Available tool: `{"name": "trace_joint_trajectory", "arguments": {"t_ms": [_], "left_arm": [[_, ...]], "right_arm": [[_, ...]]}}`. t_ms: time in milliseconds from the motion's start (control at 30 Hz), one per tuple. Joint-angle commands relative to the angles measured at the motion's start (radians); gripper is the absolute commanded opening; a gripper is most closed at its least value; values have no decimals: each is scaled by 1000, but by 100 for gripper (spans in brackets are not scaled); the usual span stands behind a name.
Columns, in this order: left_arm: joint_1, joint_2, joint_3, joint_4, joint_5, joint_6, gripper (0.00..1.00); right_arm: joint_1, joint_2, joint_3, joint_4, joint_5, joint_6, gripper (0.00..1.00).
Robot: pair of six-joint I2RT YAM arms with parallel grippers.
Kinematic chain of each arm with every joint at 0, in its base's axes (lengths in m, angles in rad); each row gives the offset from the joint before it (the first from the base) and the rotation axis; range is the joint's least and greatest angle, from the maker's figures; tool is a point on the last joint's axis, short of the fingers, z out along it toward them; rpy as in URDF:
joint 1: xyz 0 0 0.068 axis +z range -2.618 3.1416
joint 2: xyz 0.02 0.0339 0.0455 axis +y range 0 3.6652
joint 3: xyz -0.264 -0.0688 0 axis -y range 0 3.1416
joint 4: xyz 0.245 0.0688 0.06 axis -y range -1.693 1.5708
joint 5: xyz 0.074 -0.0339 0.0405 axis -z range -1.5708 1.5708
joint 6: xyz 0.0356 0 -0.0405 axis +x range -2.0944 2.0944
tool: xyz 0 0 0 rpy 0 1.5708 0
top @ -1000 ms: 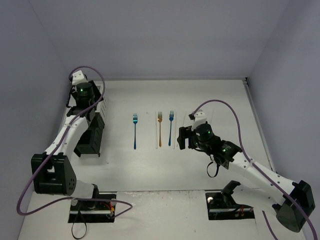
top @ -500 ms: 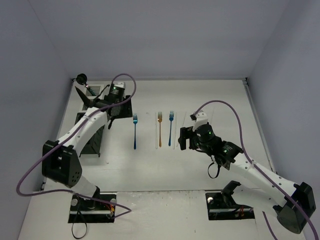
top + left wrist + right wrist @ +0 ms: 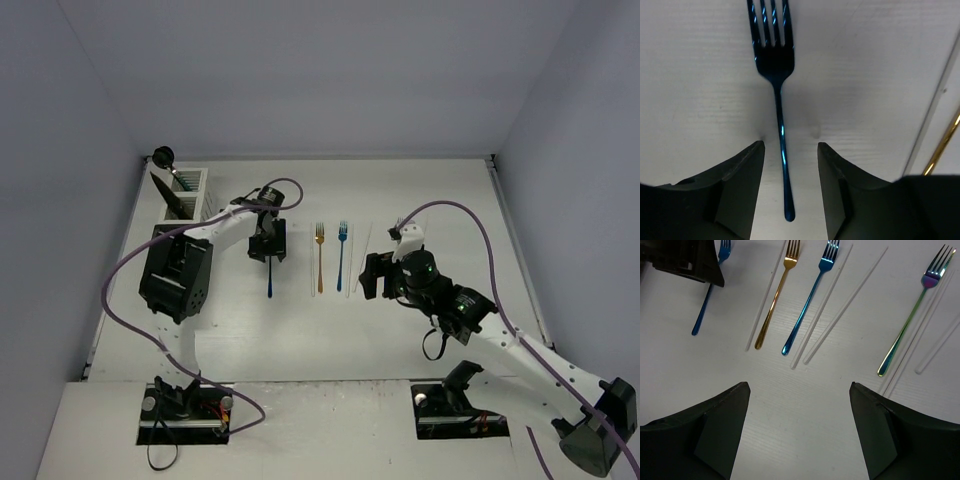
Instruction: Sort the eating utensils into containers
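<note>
A blue fork point(image 3: 781, 140) lies flat on the white table, tines away from me. My left gripper point(image 3: 790, 146) is open and straddles its handle, with a gap on both sides; from above, the left gripper point(image 3: 267, 246) covers that fork's upper half point(image 3: 269, 283). A gold fork point(image 3: 320, 258), a second blue fork point(image 3: 341, 255) and pale chopsticks point(image 3: 822, 310) lie to the right. An iridescent fork point(image 3: 910, 325) lies furthest right. My right gripper point(image 3: 799, 385) hovers open and empty below them. A white caddy point(image 3: 197, 180) at the far left holds a leaning black utensil point(image 3: 165, 175).
My left arm's black elbow block point(image 3: 175, 278) covers most of the black caddies below the white one. More chopsticks point(image 3: 940, 350) lie beside the iridescent fork. The grey walls close in on the left, back and right.
My left arm swung from the caddies at the left across to the leftmost blue fork and lowered over its handle, its jaws narrowing. The right arm barely shifted.
</note>
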Motion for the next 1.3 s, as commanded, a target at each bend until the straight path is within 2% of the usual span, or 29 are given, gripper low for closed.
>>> {"name": "trace_joint_trajectory", "arguments": {"t_ms": [0,133,267,333,500,700,800,1000,1067,1267], "left_arm": [[4,30,74,12,-9,-33,37],[6,65,90,10,-16,-46,26],[7,84,87,12,-28,-59,5],[6,69,85,13,-43,-55,0],[-1,-87,76,18,-93,-16,0],[13,-455,37,17,-353,45,0],[70,-579,-7,67,-471,85,0],[284,-766,-210,310,-482,128,0],[345,-785,-268,410,-478,144,0],[453,-759,-316,575,-422,162,0]], "right_arm": [[-8,-21,0,23,27,14,78],[-8,-28,0,18,32,13,78],[-7,-35,-1,13,38,10,78],[-8,-34,-1,13,40,10,78],[-8,-27,0,14,38,5,78],[-8,-30,14,13,28,-1,78],[-9,-32,14,14,27,-4,78],[-9,-30,13,14,17,-10,78],[-9,-32,13,14,7,-12,78],[-9,-41,6,13,1,-22,78]]}}
